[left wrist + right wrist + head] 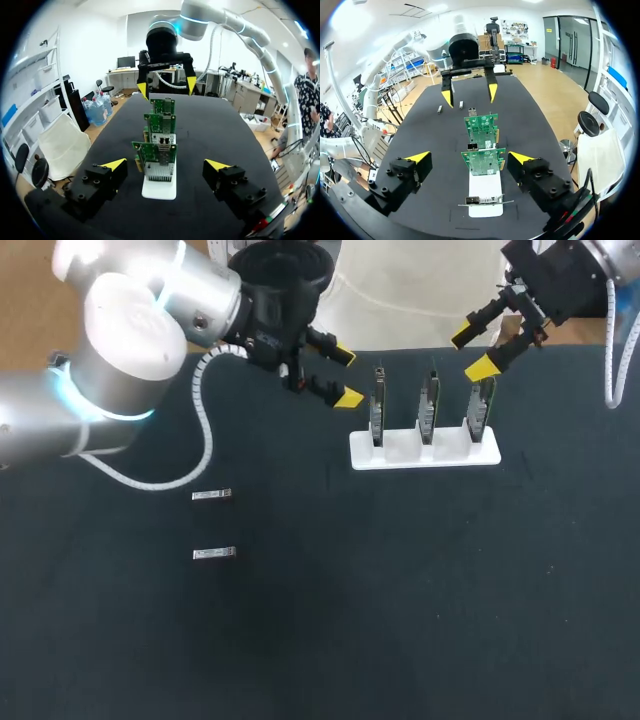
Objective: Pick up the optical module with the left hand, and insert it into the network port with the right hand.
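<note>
Head view: fingers apart on yellow-tipped left gripper (346,377); centre well away from small silver rectangular optical modules (212,496), beside the upright cards.

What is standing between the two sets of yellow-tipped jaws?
Three green network cards upright in a white holder, lined up one behind another; each wrist view shows this.

2 opt. modules (211,496) flat, port cards (427,415) upright
</note>
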`<control>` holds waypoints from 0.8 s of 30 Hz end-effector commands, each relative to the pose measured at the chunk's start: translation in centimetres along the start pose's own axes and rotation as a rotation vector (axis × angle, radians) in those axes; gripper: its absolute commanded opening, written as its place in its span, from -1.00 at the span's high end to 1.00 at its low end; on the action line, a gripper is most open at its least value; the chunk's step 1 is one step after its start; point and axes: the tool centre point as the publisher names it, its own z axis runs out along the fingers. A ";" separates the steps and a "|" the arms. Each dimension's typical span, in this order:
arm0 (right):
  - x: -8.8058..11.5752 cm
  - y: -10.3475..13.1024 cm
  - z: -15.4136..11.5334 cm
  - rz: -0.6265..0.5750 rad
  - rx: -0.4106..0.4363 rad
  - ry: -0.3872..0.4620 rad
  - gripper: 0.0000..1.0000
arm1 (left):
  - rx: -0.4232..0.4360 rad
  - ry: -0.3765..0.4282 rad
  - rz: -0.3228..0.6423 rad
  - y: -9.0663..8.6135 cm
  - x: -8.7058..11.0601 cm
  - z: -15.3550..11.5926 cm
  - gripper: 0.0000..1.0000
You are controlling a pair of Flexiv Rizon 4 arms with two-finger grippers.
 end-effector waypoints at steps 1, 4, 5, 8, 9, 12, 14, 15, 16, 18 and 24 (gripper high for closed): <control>0.0 0.1 0.0 -0.001 0.003 -0.001 -1.00 | -0.031 0.046 0.030 -2.4 0.3 -2.8 -1.00; 0.0 0.1 0.0 -0.001 0.003 -0.001 -1.00 | -0.033 0.092 0.055 -3.3 0.9 -4.3 -1.00; 0.0 0.1 0.0 -0.001 0.003 -0.001 -1.00 | -0.037 0.119 0.062 -3.6 1.1 -4.8 -1.00; 0.0 0.1 0.0 -0.001 0.003 -0.001 -1.00 | -0.049 0.194 0.058 -4.4 2.4 -6.3 -1.00; 0.0 0.1 0.0 -0.001 0.003 -0.001 -1.00 | -0.052 0.218 0.051 -4.6 3.0 -6.9 -1.00; 0.0 0.1 0.0 -0.001 0.003 -0.001 -1.00 | -0.074 0.283 0.003 -5.2 5.1 -8.5 -1.00; 0.0 0.1 0.0 -0.001 0.003 -0.001 -1.00 | -0.093 0.312 -0.036 -5.6 6.4 -9.4 -1.00; 0.0 0.1 0.0 -0.001 0.003 -0.001 -1.00 | -0.101 0.324 -0.052 -5.8 7.0 -9.7 -1.00; 0.0 0.1 0.0 -0.001 0.003 -0.001 -1.00 | -0.110 0.342 -0.068 -6.0 7.7 -10.0 -1.00; 0.0 0.1 0.0 -0.001 0.003 -0.001 -1.00 | -0.135 0.368 -0.100 -6.3 8.9 -10.4 -1.00; 0.0 0.1 0.0 -0.001 0.003 -0.001 -1.00 | -0.169 0.456 -0.153 -7.1 12.2 -11.5 -1.00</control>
